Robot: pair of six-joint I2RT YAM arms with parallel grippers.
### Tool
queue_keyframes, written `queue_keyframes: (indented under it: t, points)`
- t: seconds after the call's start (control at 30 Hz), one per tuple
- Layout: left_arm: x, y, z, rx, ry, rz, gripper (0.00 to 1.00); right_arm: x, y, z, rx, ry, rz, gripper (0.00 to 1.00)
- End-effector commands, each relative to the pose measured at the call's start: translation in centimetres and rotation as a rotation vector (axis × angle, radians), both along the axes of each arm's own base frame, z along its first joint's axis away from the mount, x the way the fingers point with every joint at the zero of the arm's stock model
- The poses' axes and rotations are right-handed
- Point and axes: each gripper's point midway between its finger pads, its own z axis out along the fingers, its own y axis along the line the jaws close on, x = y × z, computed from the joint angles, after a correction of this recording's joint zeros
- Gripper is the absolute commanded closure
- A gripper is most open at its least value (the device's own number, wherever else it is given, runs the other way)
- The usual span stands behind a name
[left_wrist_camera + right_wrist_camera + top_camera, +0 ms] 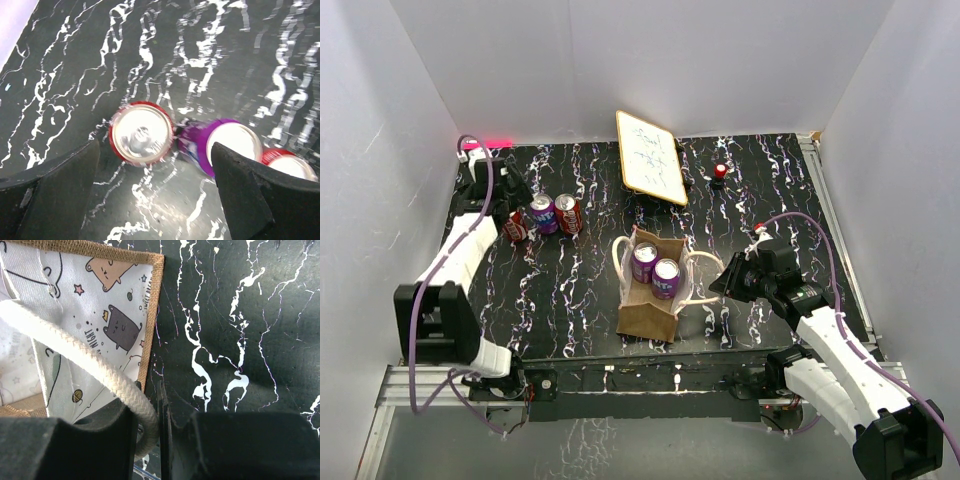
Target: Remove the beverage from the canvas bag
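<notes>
From above, white walls close in a black desk (570, 300) veined with white. The canvas bag (648, 315) sits near the front middle with two purple cans (645, 262) inside. Three cans (542, 213) stand far left, and a whiteboard (650, 157) is at the back.

Left wrist: the left claw (155, 147) gapes wide around a red can (142, 134), clear of it on both sides.

Right wrist: the right claw (157, 420) is clamped on the bag's cream rope handle (75, 352), above the marbled desk.
</notes>
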Motion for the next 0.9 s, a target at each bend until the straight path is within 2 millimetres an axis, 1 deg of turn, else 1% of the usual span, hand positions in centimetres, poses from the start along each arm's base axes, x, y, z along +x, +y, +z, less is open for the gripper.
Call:
queue_keyframes:
  t: [0.0,0.07,0.17,0.23,0.3,0.37,0.43,0.5,0.6,0.63,0.67,0.73,0.87]
  points:
    - [-1.8,-3.8,5.6,-0.118,-0.159,-0.123,0.09,0.8,0.1,1.0,0.004,-0.057,-0.001,0.77]
    - [-2.9,-6.4,7.0,-0.223,-0.209,-0.226,0.09,0.9,0.0,1.0,0.003,-0.060,-0.004,0.77]
    - [-4.8,-11.1,9.1,-0.360,-0.272,-0.424,0.09,1.0,0.0,1.0,0.002,-0.063,-0.006,0.77]
    - [-6.3,-14.3,10.3,-0.400,-0.274,-0.537,0.09,0.9,0.1,1.1,0.005,-0.065,-0.001,0.77]
    - [-8.1,-17.6,11.3,-0.412,-0.265,-0.640,0.09,0.9,0.1,1.1,0.006,-0.065,-0.001,0.77]
    - [-10.0,-20.9,12.7,-0.437,-0.279,-0.741,0.09,0.9,0.1,1.2,0.006,-0.069,0.000,0.77]
    - [-12.0,-24.2,14.1,-0.483,-0.294,-0.832,0.09,0.9,0.1,1.2,0.006,-0.069,0.000,0.77]
    - [-13.7,-27.1,15.2,-0.535,-0.301,-0.898,0.09,0.9,0.1,1.1,0.006,-0.068,0.000,0.77]
    - [-16.4,-31.5,15.6,-0.567,-0.287,-0.986,0.09,1.0,0.1,1.2,0.007,-0.072,0.000,0.77]
    - [-17.4,-32.9,15.6,-0.558,-0.282,-1.016,0.09,1.0,0.1,1.2,0.007,-0.072,0.000,0.77]
    - [-18.1,-33.9,15.5,-0.534,-0.284,-1.028,0.09,0.9,0.1,1.2,0.007,-0.071,0.000,0.77]
    - [-19.0,-35.5,15.0,-0.443,-0.281,-1.034,0.10,0.9,0.1,1.3,0.010,-0.075,0.001,0.77]
    - [-20.5,-37.9,12.8,-0.220,-0.228,-1.042,0.12,0.9,0.2,1.4,0.013,-0.079,0.002,0.77]
